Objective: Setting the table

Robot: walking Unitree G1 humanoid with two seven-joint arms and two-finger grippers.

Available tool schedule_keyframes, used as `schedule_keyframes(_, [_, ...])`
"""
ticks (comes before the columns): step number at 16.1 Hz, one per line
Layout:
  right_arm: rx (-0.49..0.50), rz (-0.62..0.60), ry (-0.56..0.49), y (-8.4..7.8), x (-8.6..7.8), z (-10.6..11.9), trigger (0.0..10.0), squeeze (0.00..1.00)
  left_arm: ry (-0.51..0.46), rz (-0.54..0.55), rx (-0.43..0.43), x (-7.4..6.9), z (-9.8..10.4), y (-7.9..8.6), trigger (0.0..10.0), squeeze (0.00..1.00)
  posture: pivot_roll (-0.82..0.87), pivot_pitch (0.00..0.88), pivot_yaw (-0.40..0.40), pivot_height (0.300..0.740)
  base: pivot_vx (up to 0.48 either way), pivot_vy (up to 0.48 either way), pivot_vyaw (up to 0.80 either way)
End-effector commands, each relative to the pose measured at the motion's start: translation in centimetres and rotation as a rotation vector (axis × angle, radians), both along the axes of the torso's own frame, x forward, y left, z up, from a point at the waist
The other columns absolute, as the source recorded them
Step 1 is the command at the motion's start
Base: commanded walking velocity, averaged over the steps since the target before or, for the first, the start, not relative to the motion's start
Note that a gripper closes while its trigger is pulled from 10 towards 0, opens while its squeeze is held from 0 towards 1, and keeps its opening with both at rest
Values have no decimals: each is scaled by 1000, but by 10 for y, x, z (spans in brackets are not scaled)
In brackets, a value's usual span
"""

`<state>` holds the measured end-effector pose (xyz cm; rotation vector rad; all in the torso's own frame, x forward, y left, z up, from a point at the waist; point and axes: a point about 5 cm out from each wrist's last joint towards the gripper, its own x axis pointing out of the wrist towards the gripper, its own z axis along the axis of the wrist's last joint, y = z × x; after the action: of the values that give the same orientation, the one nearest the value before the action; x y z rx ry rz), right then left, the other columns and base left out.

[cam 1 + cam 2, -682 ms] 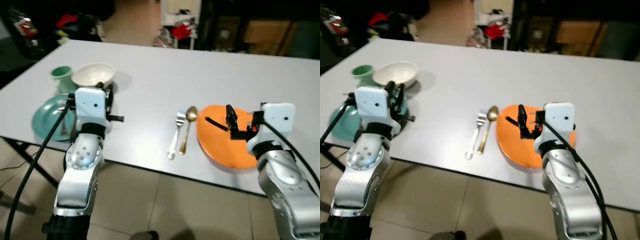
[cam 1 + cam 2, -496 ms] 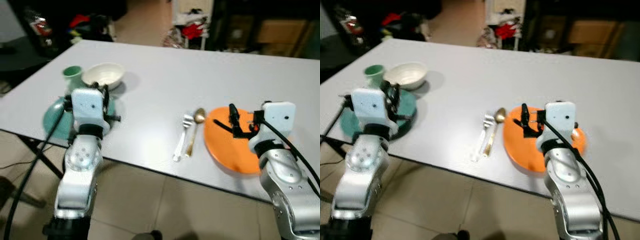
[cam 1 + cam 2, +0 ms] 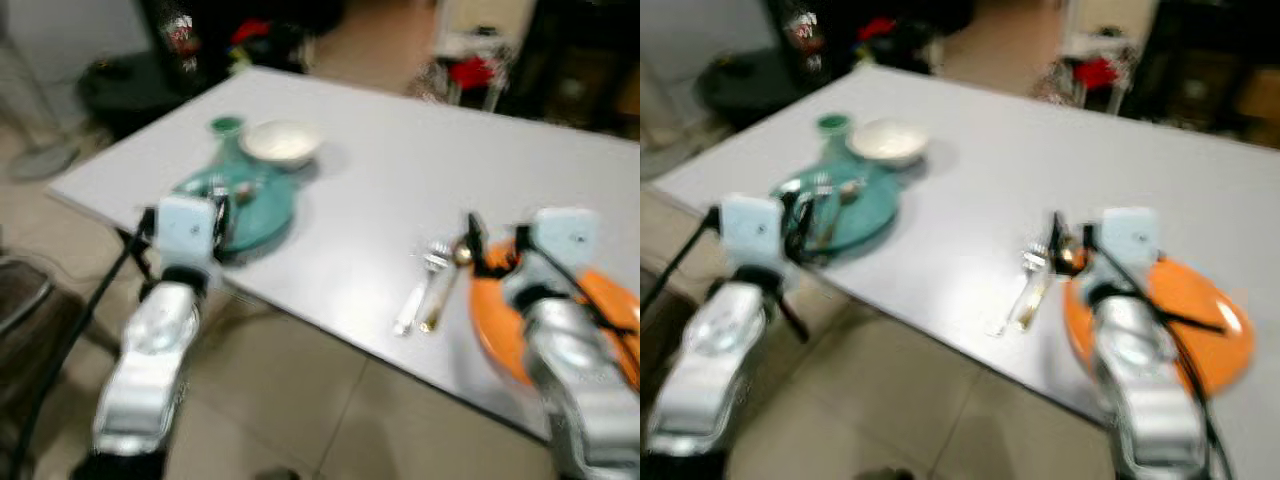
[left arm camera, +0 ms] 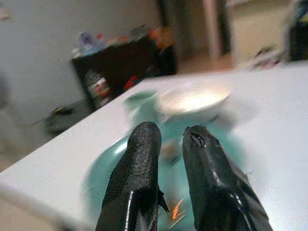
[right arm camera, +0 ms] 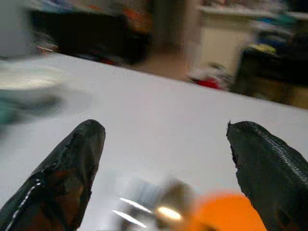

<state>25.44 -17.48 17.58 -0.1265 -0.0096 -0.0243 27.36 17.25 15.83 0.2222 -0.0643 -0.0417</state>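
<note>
The views are blurred, but the white table (image 3: pixel 370 170) reads clearly enough. Near its left end sits a teal plate (image 3: pixel 250 205) with what look like utensils lying on it, too smeared to name. Just beyond the plate stand a white bowl (image 3: pixel 282 143) and a small green cup (image 3: pixel 226 127); their contents cannot be made out. Toward the right edge lies an orange plate (image 3: pixel 1195 320), with a fork (image 3: pixel 422 282) and a gold spoon (image 3: pixel 446 288) side by side just left of it. The left gripper (image 4: pixel 166 144) hovers over the teal plate's near rim, fingers nearly together, holding nothing. The right gripper (image 5: pixel 161 163) is spread wide and empty, above the orange plate's left rim.
</note>
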Motion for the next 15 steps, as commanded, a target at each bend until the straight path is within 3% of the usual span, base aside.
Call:
schedule_keyframes(1, [-18,4,-6,-2,1,1,10000,1000,12,-25,-5,-1,0,-4,10000,0,18,0,67,740,0,0,800])
schedule_keyframes(4, [-15,20,-13,-3,-3,2,10000,1000,48,-97,-60,-7,1,-8,10000,0,20,0,65,740,0,0,800])
schedule_keyframes(8, [15,20,-23,-1,0,1,10000,1000,35,8,-92,0,4,-2,10000,0,17,0,63,740,0,0,800])
schedule_keyframes(9, [12,16,-22,-3,-2,0,10000,1000,21,19,-101,-1,4,-5,10000,0,21,0,64,740,0,0,800])
schedule_keyframes(10, [22,-12,-9,-6,-4,-4,10000,1000,13,-48,-84,-3,4,-16,10000,0,20,0,56,740,0,0,800])
schedule_keyframes(12, [17,-1,-20,-4,-1,-1,10000,1000,-53,21,-87,2,9,-15,10000,0,8,0,75,740,0,0,800])
schedule_keyframes(14, [4,-7,-15,-8,-2,-6,10000,1000,-73,27,-95,4,7,-19,10000,184,12,0,77,740,0,0,800])
schedule_keyframes(15, [17,-36,-34,-10,-1,0,10000,1000,-131,110,-73,7,14,-11,10000,188,1,0,85,740,0,0,800])
